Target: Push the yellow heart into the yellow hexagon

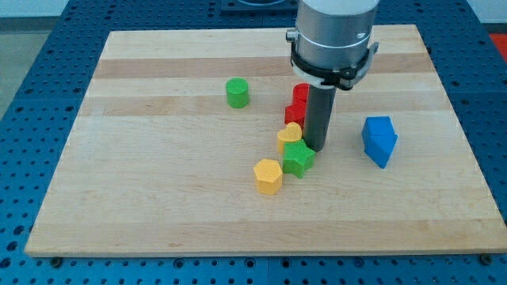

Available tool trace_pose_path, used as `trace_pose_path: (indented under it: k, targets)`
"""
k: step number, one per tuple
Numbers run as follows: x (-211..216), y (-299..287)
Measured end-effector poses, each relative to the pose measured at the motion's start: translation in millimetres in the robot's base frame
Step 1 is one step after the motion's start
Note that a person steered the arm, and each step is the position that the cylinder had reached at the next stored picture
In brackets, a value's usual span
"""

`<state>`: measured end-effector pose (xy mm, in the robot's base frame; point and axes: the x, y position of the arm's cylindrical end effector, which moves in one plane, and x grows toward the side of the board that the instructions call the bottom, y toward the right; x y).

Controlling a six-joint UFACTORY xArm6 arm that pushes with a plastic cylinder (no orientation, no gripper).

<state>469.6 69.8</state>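
Yellow heart (290,135) sits just above the green star (299,158), touching it; yellow hexagon (268,175) just left-below that star. My tip (315,148), a bare rod, nothing to clamp, stands right beside the star. Risk: the star gets shoved along, knocking the hexagon away.

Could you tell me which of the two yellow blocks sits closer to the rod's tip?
The yellow heart, just to the view's left of my tip. The yellow hexagon lies farther off, toward the view's bottom left, beyond the green star.
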Motion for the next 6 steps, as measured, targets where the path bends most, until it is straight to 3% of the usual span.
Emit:
trace_pose_path:
  k: [2, 6]
  targets:
    - [-11, -17]
    - [-28, -109]
